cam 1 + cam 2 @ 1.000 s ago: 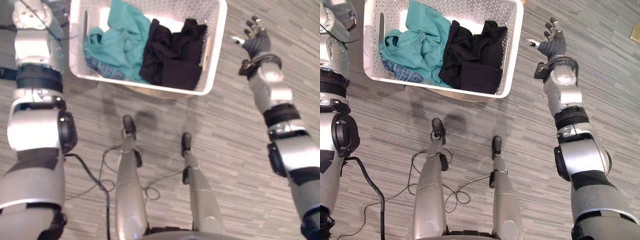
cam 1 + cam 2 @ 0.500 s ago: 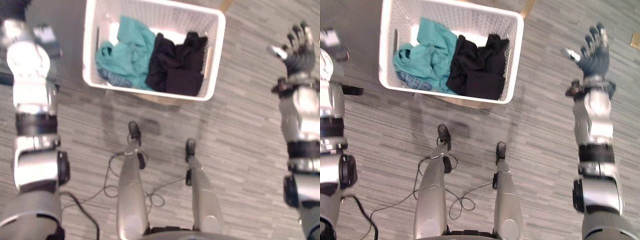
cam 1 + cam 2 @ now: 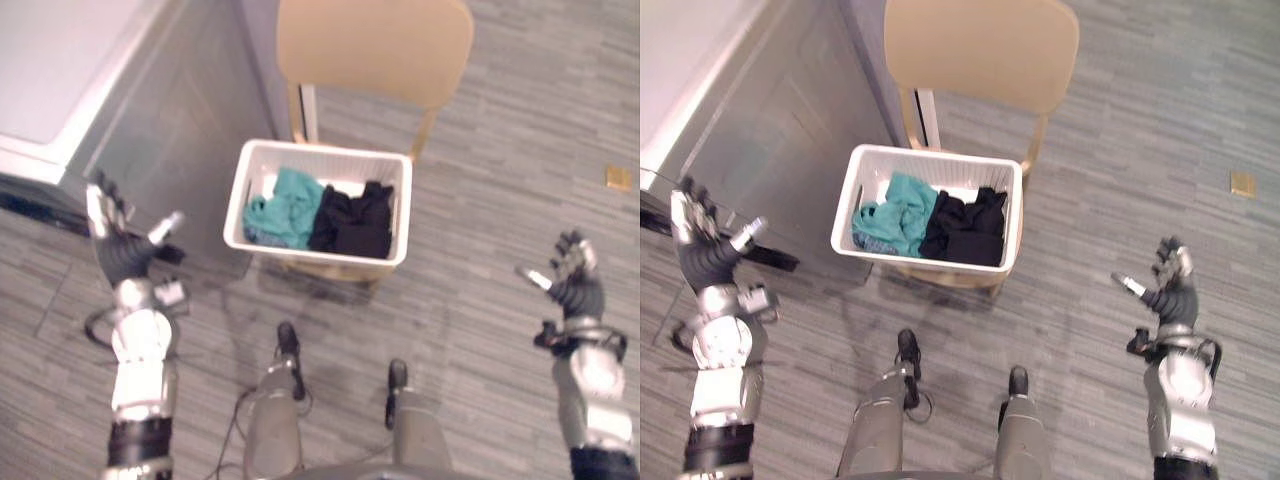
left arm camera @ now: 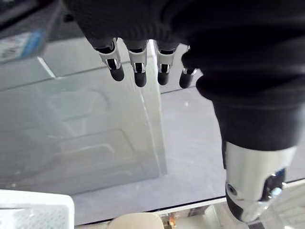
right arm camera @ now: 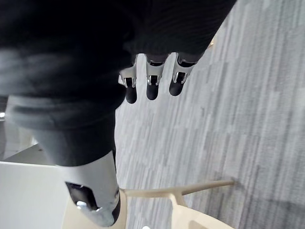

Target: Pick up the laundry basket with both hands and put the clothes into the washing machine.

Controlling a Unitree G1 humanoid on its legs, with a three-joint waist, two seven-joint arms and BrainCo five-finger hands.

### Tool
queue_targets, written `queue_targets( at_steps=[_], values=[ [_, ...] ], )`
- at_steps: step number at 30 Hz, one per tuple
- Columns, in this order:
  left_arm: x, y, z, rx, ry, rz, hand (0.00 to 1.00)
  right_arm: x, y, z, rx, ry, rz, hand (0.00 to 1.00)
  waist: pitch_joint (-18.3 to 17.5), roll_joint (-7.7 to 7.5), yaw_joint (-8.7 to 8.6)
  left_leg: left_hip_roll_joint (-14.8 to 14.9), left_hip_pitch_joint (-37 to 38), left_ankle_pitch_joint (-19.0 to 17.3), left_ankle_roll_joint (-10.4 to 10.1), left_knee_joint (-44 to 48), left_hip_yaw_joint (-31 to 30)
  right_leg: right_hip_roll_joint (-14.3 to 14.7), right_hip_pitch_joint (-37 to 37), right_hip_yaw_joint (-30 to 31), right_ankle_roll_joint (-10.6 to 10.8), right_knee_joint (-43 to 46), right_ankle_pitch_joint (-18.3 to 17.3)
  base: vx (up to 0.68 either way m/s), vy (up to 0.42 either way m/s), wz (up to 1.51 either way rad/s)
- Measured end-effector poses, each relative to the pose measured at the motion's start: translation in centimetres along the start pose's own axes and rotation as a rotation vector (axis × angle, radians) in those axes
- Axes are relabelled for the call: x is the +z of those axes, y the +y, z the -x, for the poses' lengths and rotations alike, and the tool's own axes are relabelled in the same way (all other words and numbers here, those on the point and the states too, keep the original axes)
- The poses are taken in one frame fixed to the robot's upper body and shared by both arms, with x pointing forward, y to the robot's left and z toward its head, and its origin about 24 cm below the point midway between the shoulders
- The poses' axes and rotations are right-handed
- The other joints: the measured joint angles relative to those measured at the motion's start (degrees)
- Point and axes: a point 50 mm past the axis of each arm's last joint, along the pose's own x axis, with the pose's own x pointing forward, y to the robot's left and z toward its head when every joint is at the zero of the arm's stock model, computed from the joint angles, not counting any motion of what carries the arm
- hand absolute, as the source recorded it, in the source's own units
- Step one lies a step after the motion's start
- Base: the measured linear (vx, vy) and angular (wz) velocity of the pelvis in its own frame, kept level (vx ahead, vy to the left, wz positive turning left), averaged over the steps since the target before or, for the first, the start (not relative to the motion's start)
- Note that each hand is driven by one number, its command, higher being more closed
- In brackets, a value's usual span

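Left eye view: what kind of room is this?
Probably a laundry area: a white laundry basket of clothes on a wooden chair, a grey-and-white appliance beside it, possibly the washing machine, and grey plank flooring.

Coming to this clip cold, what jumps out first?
A white laundry basket sits on the seat of a tan chair in the middle, with a teal garment and black clothes inside. The left hand and the right hand are raised wide on either side, open and well clear of the basket. What looks like the washing machine stands at the upper left.
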Motion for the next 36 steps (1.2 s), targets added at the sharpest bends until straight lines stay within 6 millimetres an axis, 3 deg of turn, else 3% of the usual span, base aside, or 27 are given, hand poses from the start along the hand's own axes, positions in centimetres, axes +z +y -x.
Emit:
queue_targets(
  at_steps=[3, 6, 8, 9, 11, 12, 15, 19, 21, 24, 28, 31, 32, 33, 34, 35, 36],
  values=[
    [-5.5, -0.5, 4.1, -0.021, 0.277, -0.008, 0.0, -6.7, 1.0, 3.4, -0.048, 0.274, -0.076, 0.0, -2.43, 0.04, -0.17, -0.68, 5.61, 0.94, -0.55, -3.88, -0.04, 0.05, 4.76, -0.42, -0.14, -1.93, -0.16, 0.06, -0.035, 0.08],
    [-9.2, -0.6, 7.4, 0.011, 0.49, -0.016, 0.0, -10.3, 1.8, 6.4, -0.059, 0.452, -0.095, 0.0, -3.71, -0.28, -0.41, -1.41, 10.05, 2.1, -0.37, -7.44, -0.01, -0.31, 7.67, -0.73, -0.25, -1.94, -1.06, 0.05, -0.044, 0.12],
    [-12.8, -0.4, 11.3, 0.036, 0.722, -0.048, 0.0, -13.0, 2.1, 9.6, -0.093, 0.602, -0.115, 0.0, -5.48, -0.51, -0.51, -1.93, 13.81, 2.68, -0.93, -9.51, -0.07, -0.72, 10.5, -1.64, -0.32, -2.03, -2.15, 0.01, -0.032, 0.18],
    [-13.6, -0.2, 12.4, 0.046, 0.784, -0.058, 0.0, -13.8, 2.1, 10.5, -0.108, 0.648, -0.119, 0.0, -6.21, -0.57, -0.5, -2.04, 14.52, 2.66, -0.91, -9.9, -0.17, -0.79, 11.11, -1.84, -0.35, -2.08, -2.46, 0.04, -0.033, 0.15],
    [-15.8, 0.8, 16.4, 0.091, 0.999, -0.085, 0.0, -16.5, 2.0, 13.5, -0.151, 0.823, -0.116, 0.0, -8.9, -0.97, -0.45, -2.4, 17.26, 2.83, -1.15, -12.29, -0.19, -0.88, 13.12, -2.03, -0.28, -2.72, -3.05, 0.07, -0.028, 0.06],
    [-17.0, 1.8, 19.4, 0.114, 1.149, -0.115, 0.0, -18.2, 1.8, 15.6, -0.185, 0.957, -0.113, 0.0, -9.92, -0.99, -0.47, -2.64, 19.97, 2.92, -1.22, -14.46, -0.22, -0.86, 15.16, -2.01, -0.29, -3.75, -3.05, 0.05, -0.02, 0.0],
    [-17.7, 3.4, 22.4, 0.133, 1.308, -0.156, 0.0, -19.7, 1.3, 18.1, -0.266, 1.115, -0.129, 0.0, -11.04, -0.64, -0.49, -2.92, 21.83, 3.05, -1.48, -15.14, -0.97, -0.88, 17.46, -1.94, -0.33, -5.24, -3.01, 0.03, -0.015, -0.01],
    [-17.9, 4.6, 23.9, 0.149, 1.412, -0.138, 0.0, -20.2, 0.5, 19.2, -0.3, 1.202, -0.095, 0.0, -11.18, -0.26, -0.6, -3.21, 24.18, 3.13, -1.59, -15.17, -0.96, -0.95, 20.48, -1.58, -0.24, -7.04, -2.36, 0.03, -0.007, -0.01],
    [-17.9, 5.1, 24.2, 0.158, 1.431, -0.129, 0.0, -20.4, 0.6, 19.6, -0.308, 1.236, -0.102, 0.0, -10.89, -0.82, -0.61, -3.22, 27.1, 3.16, -1.65, -15.16, -0.7, -0.94, 23.3, -1.28, -0.32, -7.5, -2.29, 0.02, -0.031, -0.05],
    [-18.0, 5.2, 24.3, 0.092, 1.455, -0.156, 0.0, -20.4, 0.7, 19.2, -0.265, 1.24, -0.069, 0.0, -11.17, -0.59, -0.84, -2.79, 29.11, 2.61, -2.17, -15.08, -0.85, -0.46, 25.31, -1.21, -0.73, -7.56, -2.59, -0.03, -0.042, 0.02],
    [-18.1, 5.3, 24.0, 0.02, 1.452, -0.203, 0.0, -20.3, 0.9, 18.3, -0.179, 1.229, -0.006, 0.0, -10.44, 0.32, -0.89, -1.62, 28.13, 2.47, -2.05, -12.98, -4.42, 1.15, 26.36, -2.87, -2.13, -6.67, -3.38, -0.09, -0.069, 0.3],
    [-18.1, 5.0, 23.5, 0.0, 1.429, -0.199, 0.0, -20.1, 1.0, 17.5, -0.155, 1.209, -0.001, 0.0, -9.62, 1.76, -1.62, -0.15, 21.3, 2.13, -2.41, -6.06, -11.2, 3.73, 25.85, -7.72, -3.73, -4.49, -4.34, -0.15, -0.121, 0.99],
    [-18.1, 4.6, 23.2, -0.002, 1.415, -0.182, 0.0, -20.0, 1.0, 16.9, -0.164, 1.19, -0.011, 0.0, -8.63, 2.42, -2.28, -0.01, 18.05, 2.8, -1.35, -5.61, -14.62, 4.69, 24.01, -10.48, -4.48, -1.63, -5.92, -0.31, -0.165, 1.44],
    [-18.1, 3.9, 23.1, 0.002, 1.403, -0.155, 0.0, -19.9, 0.8, 16.5, -0.179, 1.177, -0.019, 0.0, -7.67, 3.29, -2.1, -0.25, 15.65, 0.92, 1.41, -6.95, -17.05, 5.32, 21.87, -13.2, -5.68, 1.74, -7.36, -0.32, -0.169, 1.74],
    [-18.1, 3.9, 23.0, 0.004, 1.397, -0.154, 0.0, -19.9, 0.7, 16.4, -0.189, 1.175, -0.025, 0.0, -7.36, 3.34, -2.09, -0.78, 14.99, -3.65, 5.02, -9.97, -16.81, 5.53, 20.93, -14.74, -6.56, 2.15, -8.09, -0.27, -0.162, 1.54],
    [-18.1, 4.0, 22.7, 0.004, 1.39, -0.158, 0.0, -19.9, 0.8, 16.3, -0.191, 1.171, -0.029, 0.0, -7.12, 2.53, -2.07, -1.02, 14.8, -7.61, 5.18, -11.57, -15.53, 5.37, 20.01, -14.89, -8.01, 1.49, -7.72, -0.19, -0.085, 1.66],
    [-18.1, 3.8, 21.5, 0.019, 1.347, -0.138, 0.0, -19.7, 1.5, 15.2, -0.201, 1.138, -0.061, 0.0, -5.45, 0.41, -2.12, -2.18, 11.62, -7.93, 6.79, -4.63, -8.37, 2.09, 19.14, -18.52, -8.7, 1.5, -6.44, -0.26, -0.072, 1.49]
  ],
)
